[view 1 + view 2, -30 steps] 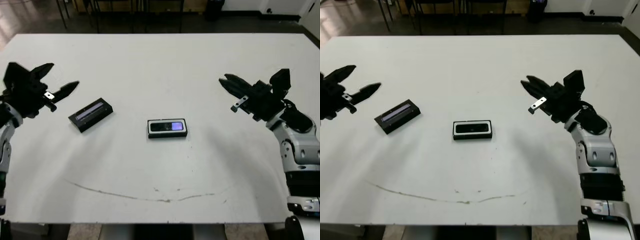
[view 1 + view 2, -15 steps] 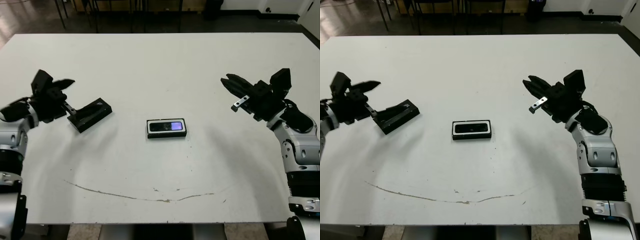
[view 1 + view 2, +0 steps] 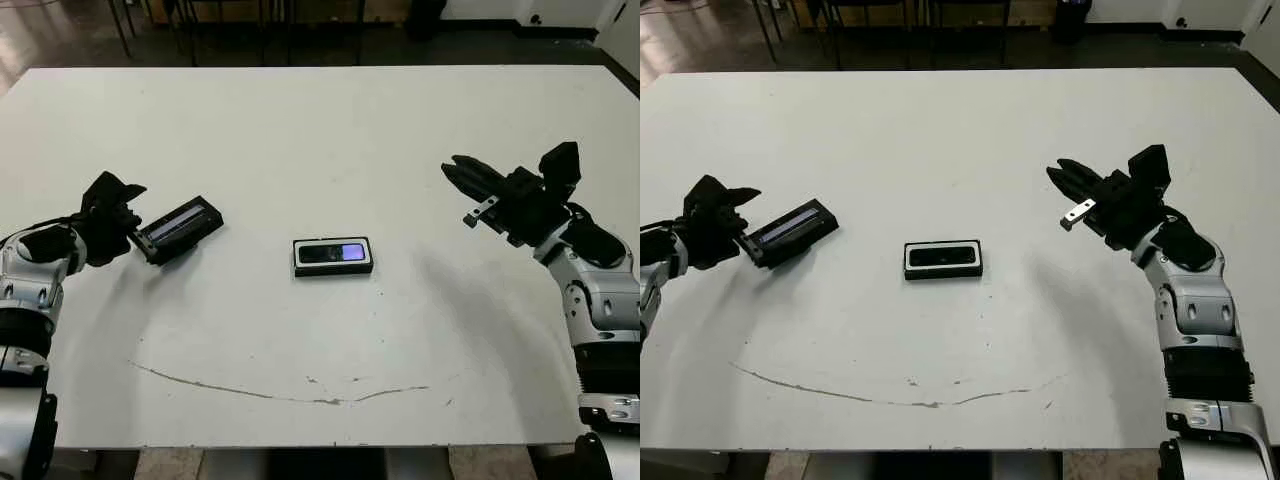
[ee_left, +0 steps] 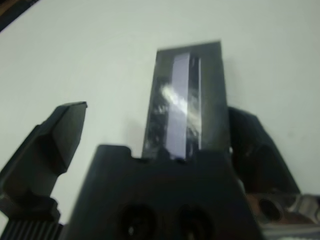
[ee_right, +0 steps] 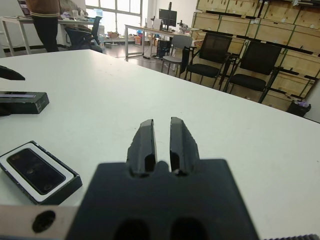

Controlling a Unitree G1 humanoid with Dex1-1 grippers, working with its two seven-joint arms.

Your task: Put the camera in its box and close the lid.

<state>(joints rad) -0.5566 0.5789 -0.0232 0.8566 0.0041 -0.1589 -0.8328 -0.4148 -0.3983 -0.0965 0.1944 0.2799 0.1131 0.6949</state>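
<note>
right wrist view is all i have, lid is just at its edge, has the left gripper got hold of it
Observer: Not gripped. In the left wrist view the left gripper is open, with the lid lying between its fingers.
Operator: which way up is the lid
Observer: Its pale stripe faces up.
Operator: where is it from the box
Observer: In the head view it lies apart from the box, on the robot's left of it and at an angle to it.
</note>
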